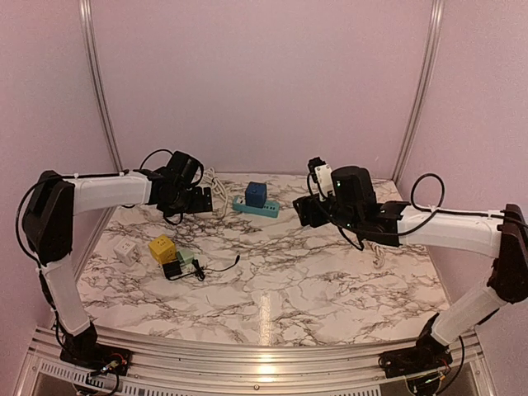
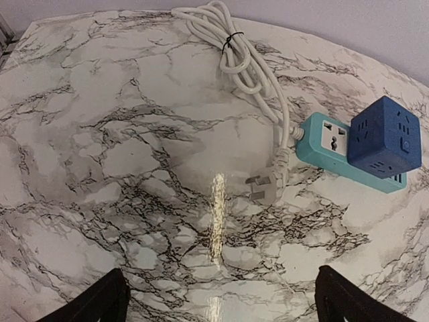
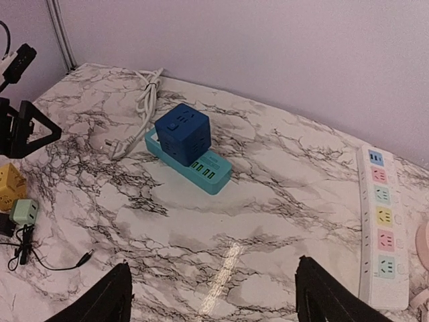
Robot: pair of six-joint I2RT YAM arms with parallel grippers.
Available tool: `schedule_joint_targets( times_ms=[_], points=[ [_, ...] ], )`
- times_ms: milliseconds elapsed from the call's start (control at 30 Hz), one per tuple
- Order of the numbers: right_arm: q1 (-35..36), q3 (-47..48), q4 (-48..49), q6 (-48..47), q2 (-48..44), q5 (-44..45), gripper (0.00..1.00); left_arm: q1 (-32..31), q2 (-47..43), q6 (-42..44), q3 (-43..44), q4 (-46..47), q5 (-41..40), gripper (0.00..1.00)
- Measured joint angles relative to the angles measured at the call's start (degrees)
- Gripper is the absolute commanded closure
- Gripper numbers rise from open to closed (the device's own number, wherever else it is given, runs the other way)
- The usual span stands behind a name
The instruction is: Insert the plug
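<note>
Holding the left jaws spread wide above the far-left part of the marble surface (image 1: 330,280), gripping nothing, with the black left fingertips (image 2: 94,302) showing only at the bottom corners of the left wrist view.

Looking down between them at the white plug (image 2: 265,188), lying flat on the surface, prongs pointing left, apart from both sets of jaws and not seated in any socket.

Following the white cord (image 2: 231,60) from the plug up past the end of the teal power strip (image 2: 322,144) and on into a loose bundle near the back wall, cinched by a black tie.

Finding the strip just to the right of the plug, showing one bare socket face at the end nearest it, and carrying a dark blue cube socket (image 2: 385,137) on top of its middle.

Holding the right jaws apart as well, well off to the right of the strip, gripping nothing, with the right fingertips (image 3: 100,302) framing bare marble.

Seeing, at the right edge of the right wrist view, a long white power strip (image 3: 383,221) with pastel socket faces lying flat.

Seeing also, nearer the left arm's base, a yellow cube (image 1: 162,247), a white cube (image 1: 125,250), a small green adapter (image 1: 186,257) and a black adapter (image 1: 173,270) with a thin black lead (image 1: 219,266) trailing right, all resting on the surface well apart from the plug.
</note>
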Motion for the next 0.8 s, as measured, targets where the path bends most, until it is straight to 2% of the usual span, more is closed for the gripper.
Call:
schedule_joint_targets(
  times_ms=[133, 200, 267, 500, 800],
  points=[
    [-6.0, 3.5, 0.9, 0.9, 6.0, -5.2, 0.27, -0.1, -2.3, -0.6, -4.6, -0.2, 0.5, 0.01],
    [-8.3, 6.3, 1.4, 2.0, 9.9, -9.1, 0.39, -0.3, -4.5, -0.7, -6.7, -0.4, 0.5, 0.01],
    [-11.3, 9.5, 2.4, 3.8, 14.5, -14.4, 0.46, -0.7, -7.9, -0.8, -8.7, -1.0, 0.5, 0.01],
    [-19.0, 21.4, 3.8, 8.5, 30.5, -27.5, 0.52, -3.9, -25.5, -0.8, -15.0, -2.5, -0.2, 0.01],
    [-20.0, 37.7, 1.5, 11.3, 46.8, -34.4, 0.54, -5.4, -48.0, -3.6, -26.3, -8.0, -1.9, 0.01]
  ],
)
